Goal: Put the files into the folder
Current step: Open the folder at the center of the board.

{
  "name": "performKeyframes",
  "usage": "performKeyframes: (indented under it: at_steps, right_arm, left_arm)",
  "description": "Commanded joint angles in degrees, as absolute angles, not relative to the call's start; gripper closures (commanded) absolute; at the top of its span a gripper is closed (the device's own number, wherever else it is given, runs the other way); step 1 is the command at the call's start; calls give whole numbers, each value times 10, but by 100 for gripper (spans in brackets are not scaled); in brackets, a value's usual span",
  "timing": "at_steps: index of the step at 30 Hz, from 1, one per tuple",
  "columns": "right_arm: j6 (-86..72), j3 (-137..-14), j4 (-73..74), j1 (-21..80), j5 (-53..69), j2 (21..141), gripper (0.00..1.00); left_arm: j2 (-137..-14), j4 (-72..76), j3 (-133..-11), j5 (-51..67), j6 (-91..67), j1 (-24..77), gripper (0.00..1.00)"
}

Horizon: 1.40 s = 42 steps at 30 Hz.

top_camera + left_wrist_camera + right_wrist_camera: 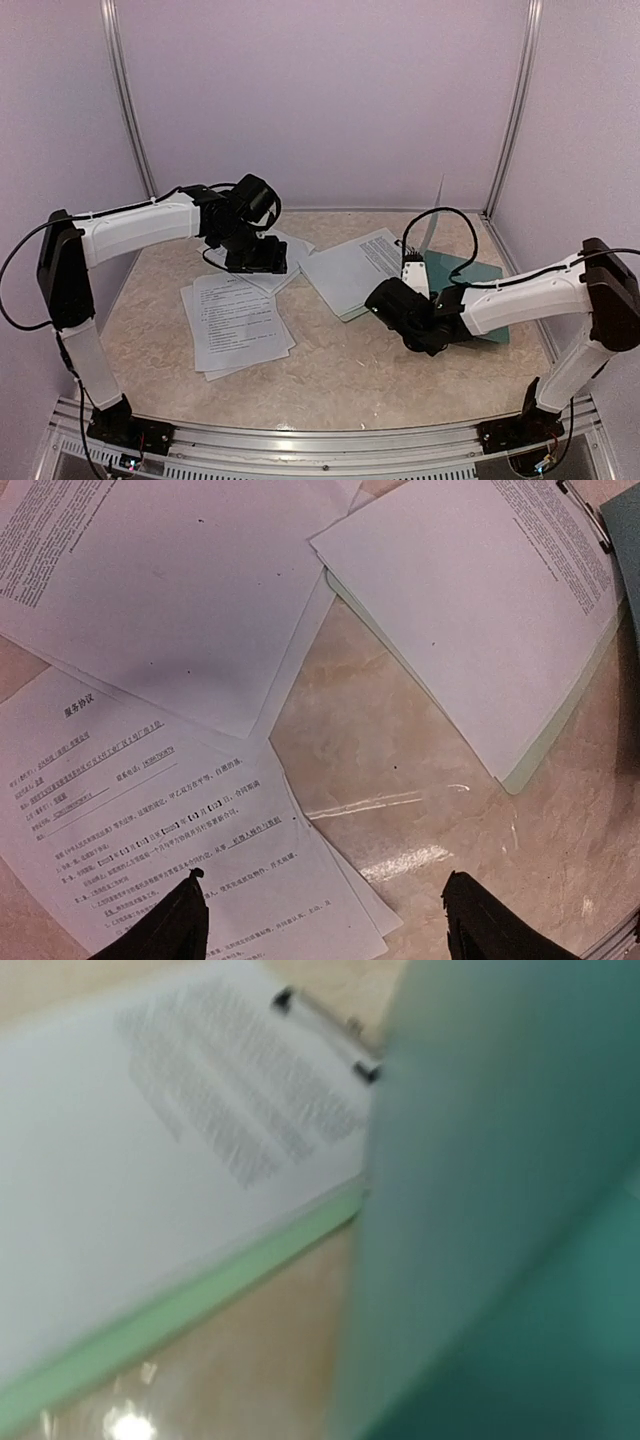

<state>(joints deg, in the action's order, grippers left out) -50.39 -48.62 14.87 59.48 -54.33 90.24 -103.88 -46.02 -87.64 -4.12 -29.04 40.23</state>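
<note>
top view, left claw: the left claw (255, 255) has its jaws spread wide with nothing between them, poised low over the scattered sheets.
top view, files: the files (235, 320) lie flat and loosely fanned on the table (400, 370), just on the near side of the left claw. More sheets lie under it, and none are in the folder yet.
top view, right claw: the right claw (416, 268) is pinched shut, and I judge it grips the raised leaf (436, 215) standing almost upright right above it.
top view, folder: the folder (478, 280) has its lower leaf flat on the table, beneath and to the right of the right claw.
top view, why: the leaf is probably held up so the inside stays open to receive sheets.
left wrist, claw: the dark fingertips (170, 930) are far apart, with printed sheets and bare marble between them.
left wrist, paper: a printed sheet lies under the left fingertip, probably the next one to pick up.
left wrist, clipboard: the mint clipboard (545, 745), carrying its own sheet, lies ahead and to the right of the claw.
right wrist, claw: the view is blurred and its own fingers cannot be made out.
right wrist, folder: the teal leaf fills the right side, very close to the lens.
right wrist, clip: the clipboard's metal clip (320, 1030) sits ahead and to the left.
</note>
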Motion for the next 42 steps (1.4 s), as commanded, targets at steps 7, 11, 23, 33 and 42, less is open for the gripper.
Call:
performKeyframes:
  at_steps: [7, 11, 23, 33, 42]
  right_arm:
    - [-533, -646, 433, 745, -620, 1132, 100]
    - [-508, -703, 474, 788, -636, 1200, 100]
    - [-349, -730, 427, 859, -651, 1240, 100]
    - [-195, -716, 297, 866, -581, 1239, 99]
    - [-211, -724, 274, 870, -546, 1230, 20]
  left_arm:
    - [-983, -487, -892, 17, -277, 339, 21]
    - [-969, -493, -888, 14, -274, 321, 21]
    - [-950, -499, -882, 25, -268, 295, 21]
    - [-945, -512, -879, 15, -267, 295, 21]
    - [-936, -518, -880, 9, -258, 294, 20]
